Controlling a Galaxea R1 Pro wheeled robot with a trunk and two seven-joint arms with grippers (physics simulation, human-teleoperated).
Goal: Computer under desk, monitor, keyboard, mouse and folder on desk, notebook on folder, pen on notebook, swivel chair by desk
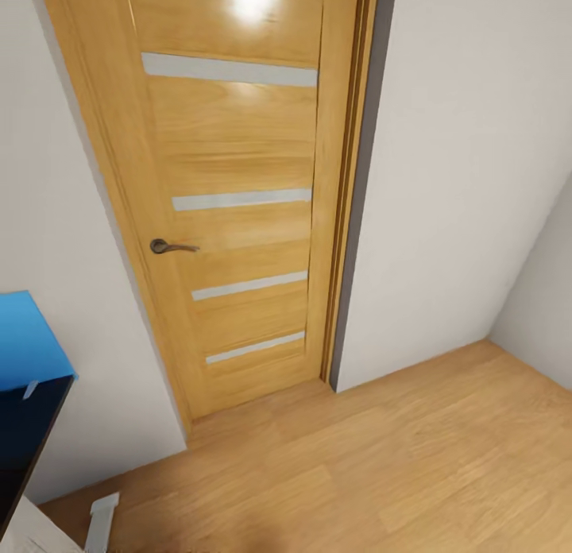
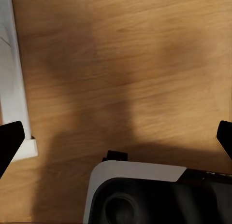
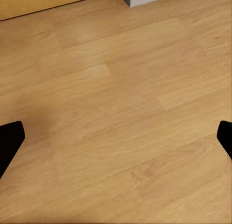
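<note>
Nothing is being gripped right now. In both wrist views the dark fingertips sit at the far edges of the frame, so the left gripper and right gripper are read as spread wide with bare floor between the jaws. That fits a robot in transit, arms kept low and empty while the base is driven.

Nearest in, the robot's own white-and-dark base is seen under the left wrist, with a white strip lying on the floor beside it. What that strip belongs to can't be told.

In the head view, a blue panel over a dark desk top is cut off at the left edge.

Farther back, a closed wooden door with a handle is set between white walls.

Apart from the desk, none of the task's things can be made out, so they're presumably elsewhere in the bedroom.
</note>
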